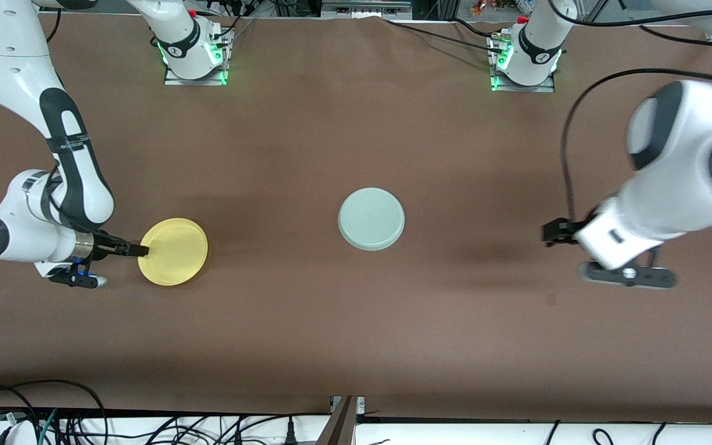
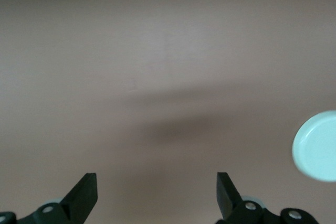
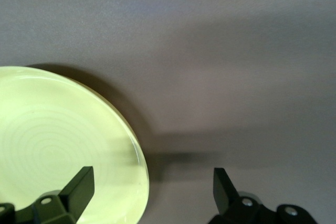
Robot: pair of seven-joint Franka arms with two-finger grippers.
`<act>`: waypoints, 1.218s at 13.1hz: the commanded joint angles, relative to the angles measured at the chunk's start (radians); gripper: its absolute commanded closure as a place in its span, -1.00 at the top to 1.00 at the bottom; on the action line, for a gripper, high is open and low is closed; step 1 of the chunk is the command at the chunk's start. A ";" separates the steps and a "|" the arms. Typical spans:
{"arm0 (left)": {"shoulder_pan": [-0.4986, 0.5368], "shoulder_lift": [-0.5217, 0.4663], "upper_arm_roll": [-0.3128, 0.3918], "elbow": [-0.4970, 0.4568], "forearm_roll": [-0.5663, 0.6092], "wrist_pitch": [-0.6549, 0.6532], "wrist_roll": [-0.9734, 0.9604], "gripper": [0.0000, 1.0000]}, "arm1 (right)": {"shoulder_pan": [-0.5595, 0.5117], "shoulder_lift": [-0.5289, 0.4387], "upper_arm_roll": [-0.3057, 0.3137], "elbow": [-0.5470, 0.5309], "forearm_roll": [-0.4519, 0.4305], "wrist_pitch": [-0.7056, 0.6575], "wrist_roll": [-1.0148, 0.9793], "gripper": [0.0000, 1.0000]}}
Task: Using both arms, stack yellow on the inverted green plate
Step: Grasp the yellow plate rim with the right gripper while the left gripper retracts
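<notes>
The yellow plate (image 1: 173,251) lies on the brown table toward the right arm's end. My right gripper (image 1: 141,250) is low at its rim, open; in the right wrist view (image 3: 152,177) one finger is over the yellow plate (image 3: 58,145) and the other is over bare table, so the jaws straddle the rim. The pale green plate (image 1: 371,219) lies upside down in the middle of the table. My left gripper (image 1: 549,233) is open and empty above bare table toward the left arm's end, well apart from the green plate (image 2: 317,145), which shows at the edge of the left wrist view (image 2: 156,182).
The two arm bases (image 1: 195,55) (image 1: 526,62) stand at the edge of the table farthest from the front camera. Cables (image 1: 53,420) hang below the nearest edge. The brown tabletop (image 1: 356,334) bears nothing else.
</notes>
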 commanded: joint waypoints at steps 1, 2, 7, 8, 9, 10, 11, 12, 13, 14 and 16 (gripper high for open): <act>0.038 -0.123 0.004 -0.124 -0.026 -0.004 0.077 1.00 | -0.007 -0.044 0.015 -0.088 0.014 0.073 -0.018 0.45; 0.038 -0.187 0.018 -0.199 -0.025 0.002 0.091 1.00 | -0.007 -0.047 0.015 -0.089 0.014 0.071 -0.019 -0.30; -0.033 -0.439 0.154 -0.572 -0.084 0.245 0.097 1.00 | -0.007 -0.048 0.016 -0.089 0.036 0.064 -0.019 -1.00; -0.057 -0.456 0.182 -0.592 -0.086 0.257 0.096 1.00 | -0.007 -0.050 0.016 -0.088 0.056 0.059 -0.019 -1.00; -0.056 -0.457 0.185 -0.592 -0.095 0.258 0.094 1.00 | -0.007 -0.056 0.016 -0.085 0.060 0.054 -0.019 -1.00; -0.050 -0.468 0.185 -0.600 -0.097 0.257 0.096 1.00 | -0.007 -0.068 0.026 -0.079 0.060 0.039 -0.019 -1.00; -0.035 -0.482 0.184 -0.615 -0.097 0.255 0.097 1.00 | -0.007 -0.082 0.044 -0.065 0.063 0.013 -0.019 -1.00; -0.025 -0.500 0.179 -0.633 -0.097 0.258 0.102 1.00 | -0.007 -0.096 0.062 -0.043 0.063 -0.019 -0.018 -1.00; -0.025 -0.507 0.179 -0.641 -0.096 0.257 0.103 1.00 | -0.007 -0.102 0.085 -0.022 0.064 -0.050 -0.006 -1.00; -0.025 -0.508 0.179 -0.640 -0.094 0.251 0.103 1.00 | -0.007 -0.107 0.111 -0.008 0.064 -0.065 -0.001 -1.00; -0.027 -0.500 0.176 -0.628 -0.089 0.246 0.103 1.00 | -0.007 -0.107 0.177 -0.003 0.082 -0.065 0.054 -1.00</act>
